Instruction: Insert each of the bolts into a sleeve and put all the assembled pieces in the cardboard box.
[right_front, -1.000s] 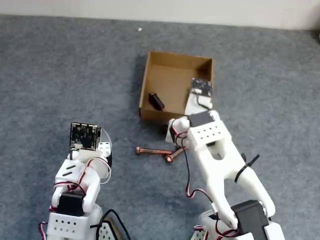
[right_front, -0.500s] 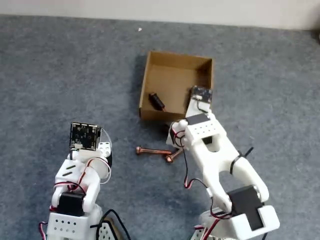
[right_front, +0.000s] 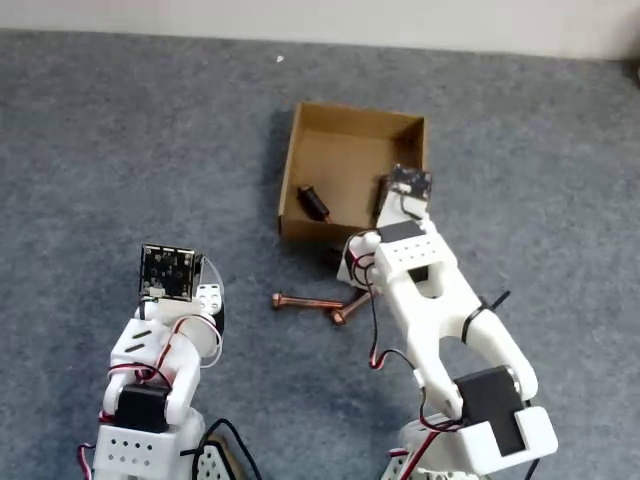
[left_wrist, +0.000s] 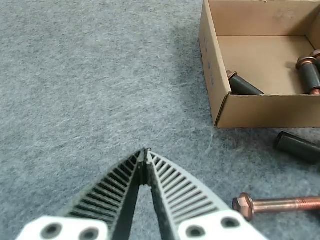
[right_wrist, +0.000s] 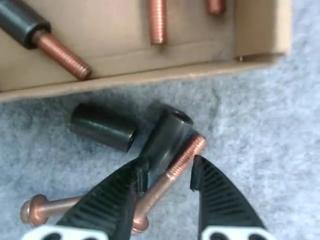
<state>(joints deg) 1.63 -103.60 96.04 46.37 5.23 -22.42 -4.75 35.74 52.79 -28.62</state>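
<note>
While left tool is pressed together, right tool spreads astride a bolt; threads toward cardboard box.

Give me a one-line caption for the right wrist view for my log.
Right gripper with open fingers straddling a loose bolt beside two black sleeves, just outside the cardboard box.

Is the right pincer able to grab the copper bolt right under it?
Probably yes: the right pincer is open and the bolt lies between its fingers, though a black sleeve sits close beside it.
</note>
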